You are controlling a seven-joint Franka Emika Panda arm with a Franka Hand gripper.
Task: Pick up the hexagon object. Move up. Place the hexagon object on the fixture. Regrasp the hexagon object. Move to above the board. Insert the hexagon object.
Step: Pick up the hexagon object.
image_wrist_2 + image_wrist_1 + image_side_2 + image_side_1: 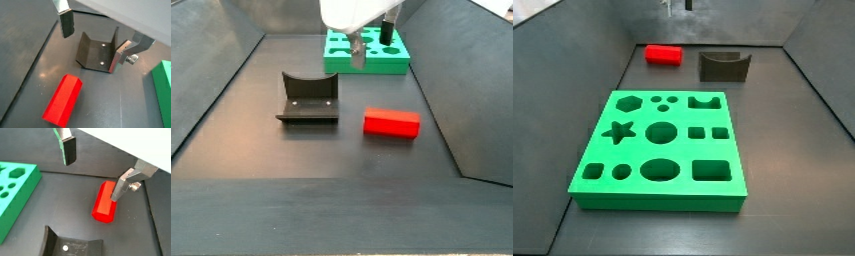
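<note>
The red hexagon object (390, 123) lies flat on the dark floor beside the fixture (307, 98). It also shows in both wrist views (103, 203) (63, 99) and in a side view (663, 54). The fixture (724, 66) stands empty, and shows in both wrist views (99, 50) (73, 245). The green board (663, 145) lies apart from both, its holes empty. My gripper (372, 53) is open and empty, high above the floor over the hexagon object and fixture. In the wrist views (91, 180) (90, 53) nothing sits between the fingers.
Sloping grey walls (225, 70) enclose the floor on the sides. The board's edge shows in both wrist views (13, 188) (162, 90). Only the gripper's fingertips (684, 5) show at the far edge of a side view.
</note>
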